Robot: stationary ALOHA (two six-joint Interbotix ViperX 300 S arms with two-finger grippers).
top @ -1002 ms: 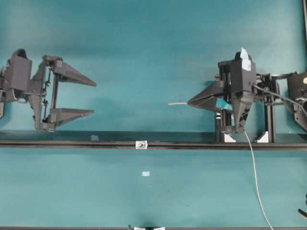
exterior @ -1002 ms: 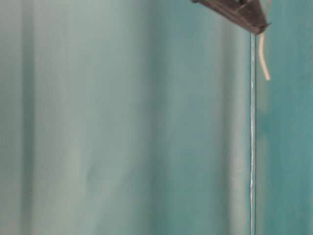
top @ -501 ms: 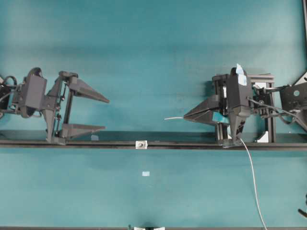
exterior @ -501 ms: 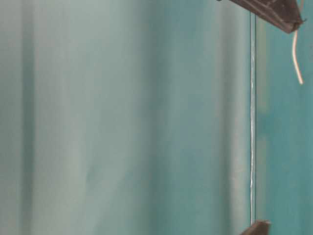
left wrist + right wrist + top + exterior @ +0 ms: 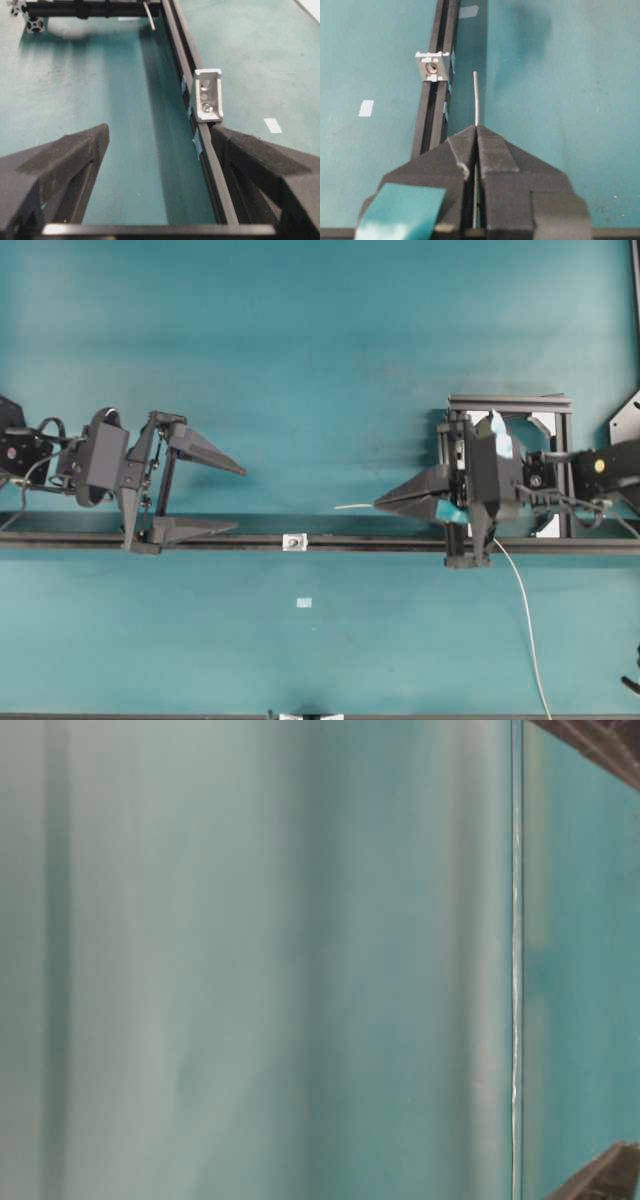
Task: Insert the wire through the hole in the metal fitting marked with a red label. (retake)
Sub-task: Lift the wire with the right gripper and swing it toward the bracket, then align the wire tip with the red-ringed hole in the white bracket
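R gripper (image 5: 476, 131) is clamping the wire (image 5: 476, 97), jaws together, a short free end sticking straight out ahead. The metal fitting (image 5: 434, 65) is sitting on the black rail (image 5: 432, 115), ahead & off to the left of the tip in the R wrist view; its hole (image 5: 433, 64) isn't in line w/ the wire's axis yet. L gripper (image 5: 215, 495) is hanging w/ jaws wide apart, straddling the rail beside the fitting, nothing in it. Nothing's blocking the gap btw tip & hole.

No readable text, brand, number or sign is seen on any surface in these views.
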